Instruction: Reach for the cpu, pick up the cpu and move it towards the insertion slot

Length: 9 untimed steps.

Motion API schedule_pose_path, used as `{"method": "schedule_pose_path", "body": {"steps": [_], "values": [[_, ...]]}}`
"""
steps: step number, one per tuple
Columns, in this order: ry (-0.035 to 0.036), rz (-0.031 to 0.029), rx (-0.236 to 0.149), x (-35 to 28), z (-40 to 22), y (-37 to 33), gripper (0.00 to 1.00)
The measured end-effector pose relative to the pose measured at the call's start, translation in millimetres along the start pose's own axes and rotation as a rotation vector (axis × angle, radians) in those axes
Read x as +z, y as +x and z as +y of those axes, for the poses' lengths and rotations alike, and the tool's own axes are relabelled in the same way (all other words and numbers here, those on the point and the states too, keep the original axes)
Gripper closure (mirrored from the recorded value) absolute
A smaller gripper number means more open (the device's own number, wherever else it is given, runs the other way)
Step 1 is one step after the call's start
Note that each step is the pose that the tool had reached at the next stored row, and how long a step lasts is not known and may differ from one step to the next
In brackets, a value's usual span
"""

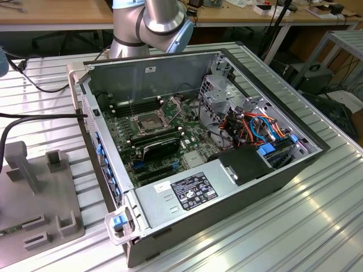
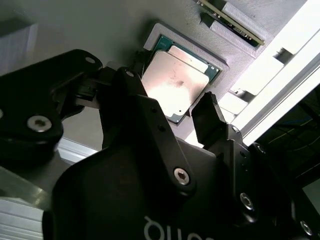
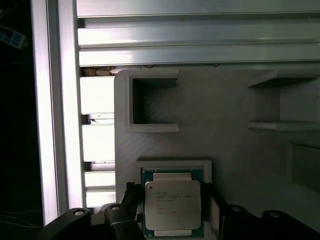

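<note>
The reach is judged nearly done: the cpu [image 3: 172,207] in its tray [image 3: 225,150] is straddled by the released gripper [image 2: 172,89]; level closing is needed.

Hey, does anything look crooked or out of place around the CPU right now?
Nothing stands out. The cpu lies flat and square in the pocket of the grey holder, and the end effector is open, with a finger on either side of it.
</note>
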State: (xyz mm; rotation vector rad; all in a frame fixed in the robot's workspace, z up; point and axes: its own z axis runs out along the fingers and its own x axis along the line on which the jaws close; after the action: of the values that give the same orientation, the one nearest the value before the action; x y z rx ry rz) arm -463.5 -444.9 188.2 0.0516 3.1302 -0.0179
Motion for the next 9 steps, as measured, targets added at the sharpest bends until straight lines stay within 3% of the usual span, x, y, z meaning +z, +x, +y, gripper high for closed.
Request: {"method": "schedule_pose_path", "body": {"steps": [5, 6, 7, 9], "values": [[0.0000, 0.0014, 0.000, 1.6, 0.0, -1.0, 0.36], [-0.0002, 0.0011, 0.000, -1.8, 0.1, -1.1, 0.45], [0.0003, 0.0013, 0.000, -9.1, -0.1, -1.2, 0.45], [0.0003, 0.0014, 0.000, -11.6, -0.1, -1.2, 0.45]]}}
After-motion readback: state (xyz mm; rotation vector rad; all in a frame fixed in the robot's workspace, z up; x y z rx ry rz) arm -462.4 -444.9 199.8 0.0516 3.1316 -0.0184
